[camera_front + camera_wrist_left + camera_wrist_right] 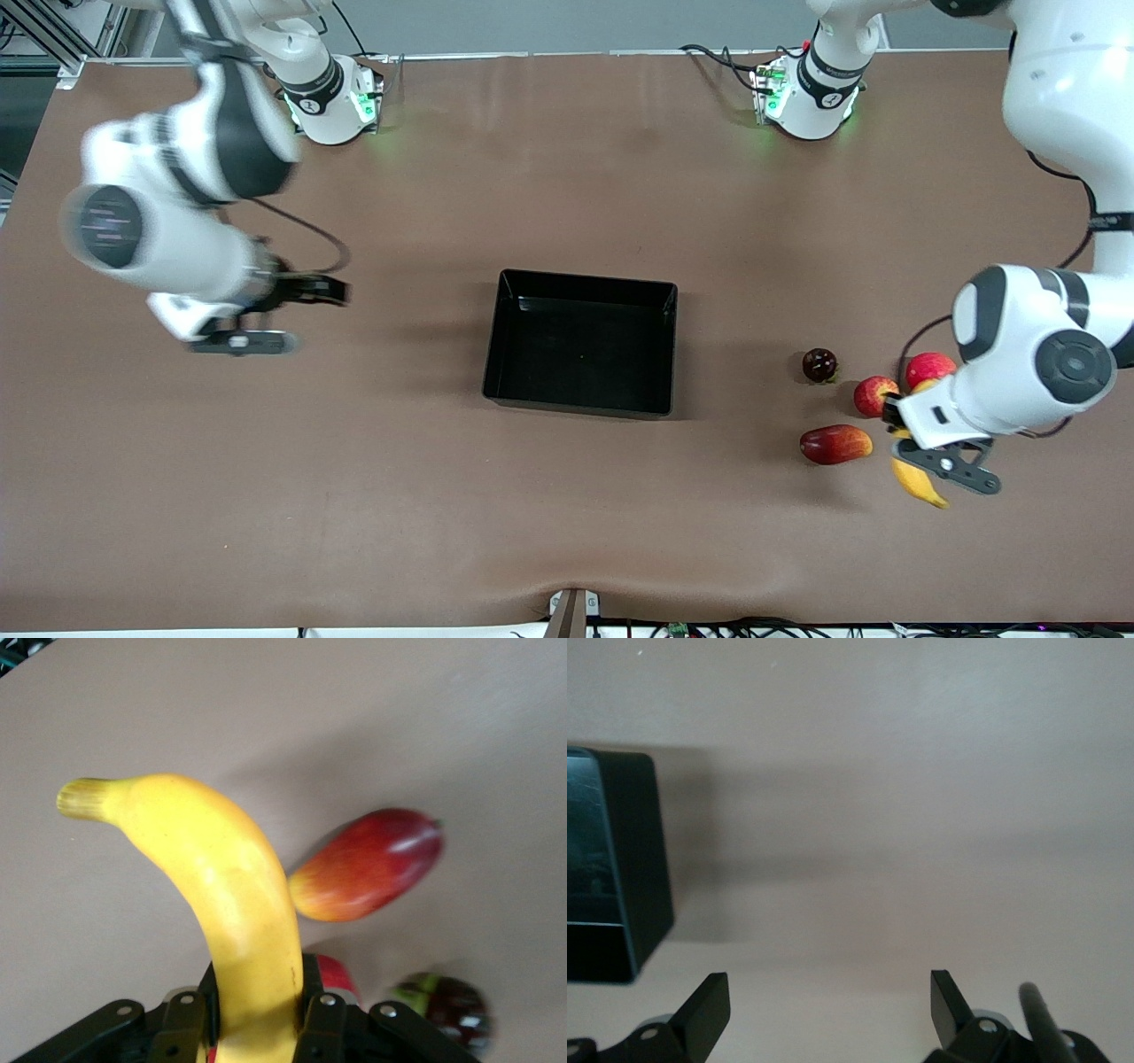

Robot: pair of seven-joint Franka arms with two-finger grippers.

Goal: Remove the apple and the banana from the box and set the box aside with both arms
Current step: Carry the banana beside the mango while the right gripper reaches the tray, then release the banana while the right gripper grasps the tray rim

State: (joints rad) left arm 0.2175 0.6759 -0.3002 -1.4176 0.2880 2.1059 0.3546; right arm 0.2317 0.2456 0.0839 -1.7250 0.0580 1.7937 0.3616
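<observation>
Left gripper (pixel 905 436): clenched on the banana (pixel 920 485), well above the table's left-arm end beside the apple (pixel 875 395). Right gripper (pixel 332 291): fingers spread, empty, moving fast over the right-arm end. Box (pixel 505 341): empty, mid-table. Advice: lower the banana onto bare table, clear of neighbouring fruit, then release.

One black box (pixel 580 346), one banana (pixel 920 485), two apples (pixel 875 395), one elongated red-yellow fruit (pixel 834 444), one dark round fruit (pixel 819 365), two arms (pixel 1036 346)
</observation>
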